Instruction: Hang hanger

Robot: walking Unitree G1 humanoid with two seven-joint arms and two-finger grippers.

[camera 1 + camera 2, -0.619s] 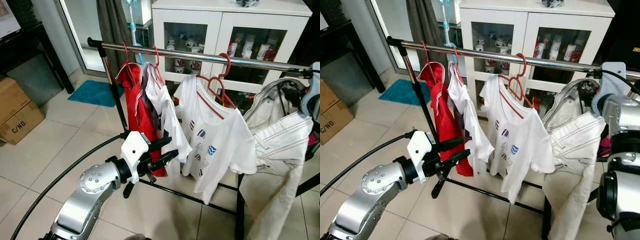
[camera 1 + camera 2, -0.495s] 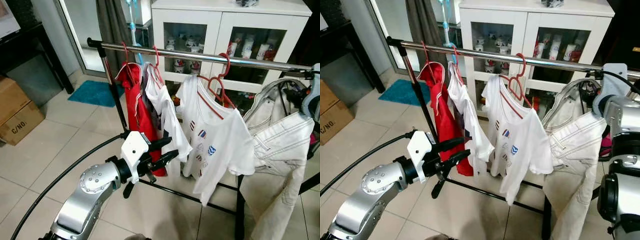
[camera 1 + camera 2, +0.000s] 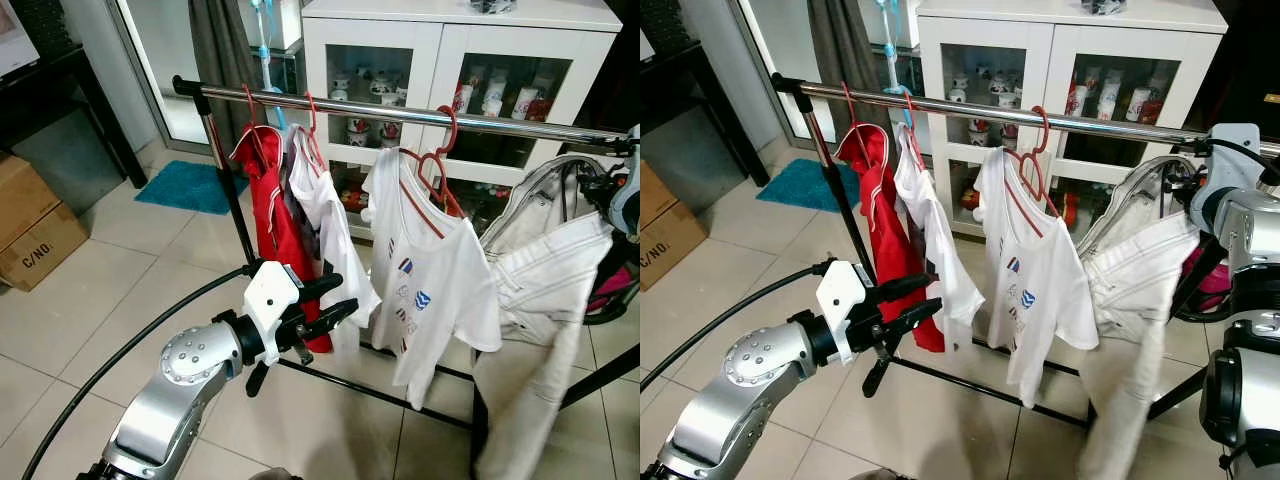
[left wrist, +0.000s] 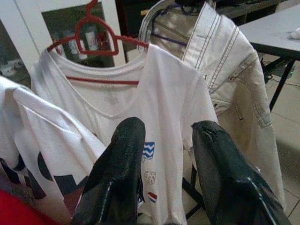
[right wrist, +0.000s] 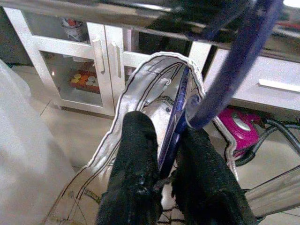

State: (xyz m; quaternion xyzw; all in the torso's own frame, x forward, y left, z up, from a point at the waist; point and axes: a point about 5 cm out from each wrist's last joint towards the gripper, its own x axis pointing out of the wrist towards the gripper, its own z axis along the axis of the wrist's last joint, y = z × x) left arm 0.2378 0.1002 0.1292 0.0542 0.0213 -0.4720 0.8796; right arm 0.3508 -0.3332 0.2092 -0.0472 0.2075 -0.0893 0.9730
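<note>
The left end effector point(image 3: 325, 300) hangs nearest, low before the rack, its fingers apart on nothing. Farther off at the right, the right end effector point(image 5: 161, 180) is clamped on the neck of a blue hanger point(image 5: 225, 75) carrying a cream jacket point(image 3: 1130, 290), held just under the rail point(image 3: 970, 108) and not yet hooked. The hanger looks stiff and thin and so likely slippery; the jacket is soft, fairly heavy and will swing, so gripping close below the hook seems best. Since a moment ago the jacket has barely shifted and the white T-shirt point(image 3: 1035, 275) has turned only slightly.
</note>
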